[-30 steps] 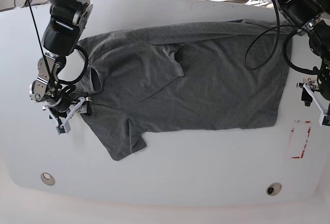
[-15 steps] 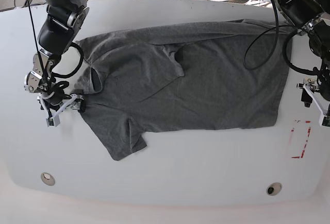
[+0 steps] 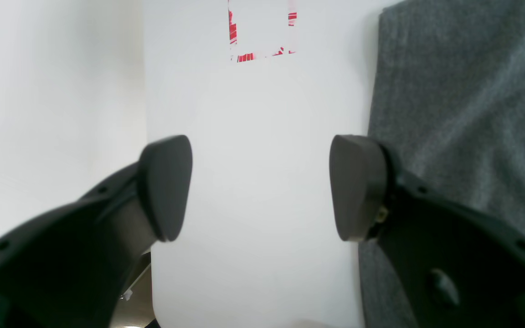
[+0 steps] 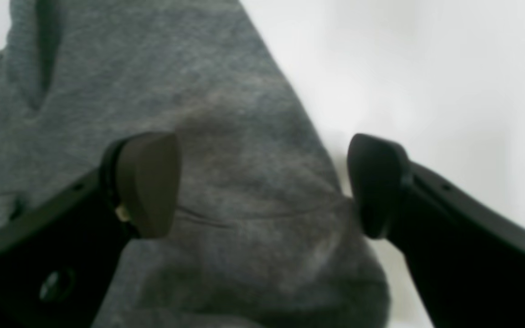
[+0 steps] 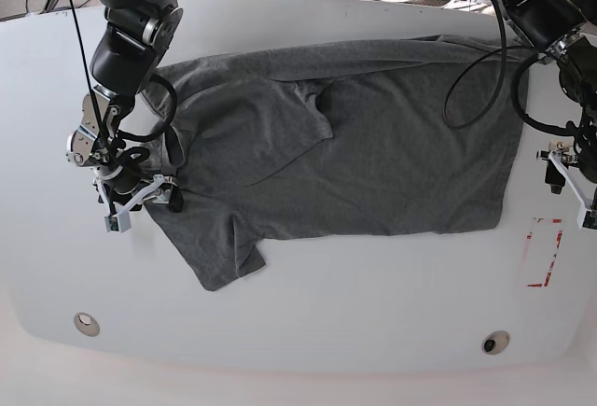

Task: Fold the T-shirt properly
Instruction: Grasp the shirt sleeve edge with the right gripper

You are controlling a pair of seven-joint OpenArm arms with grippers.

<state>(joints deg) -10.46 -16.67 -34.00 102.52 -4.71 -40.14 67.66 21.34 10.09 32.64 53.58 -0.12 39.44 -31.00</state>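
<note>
The dark grey T-shirt (image 5: 354, 145) lies spread out on the white table (image 5: 373, 285), one sleeve folded in over its chest and another sleeve pointing toward the front left. My right gripper (image 5: 140, 203) hangs open over the shirt's left edge. In the right wrist view its fingers (image 4: 146, 182) straddle a rumpled fold of the T-shirt (image 4: 226, 114) without pinching it. My left gripper (image 5: 571, 187) is open just off the shirt's right edge. In the left wrist view, the left gripper (image 3: 262, 187) has bare table between its fingers and the T-shirt (image 3: 463, 114) beside the right one.
A red-marked rectangle (image 5: 544, 252) is taped on the table by the left gripper and also shows in the left wrist view as a red rectangle (image 3: 262, 32). Two round insets (image 5: 86, 323) (image 5: 495, 342) sit near the front edge. Cables (image 5: 476, 79) loop over the shirt's far right.
My right gripper opened wider, drew off to the left of the shirt, then came back over its left edge. The left arm has not moved.
</note>
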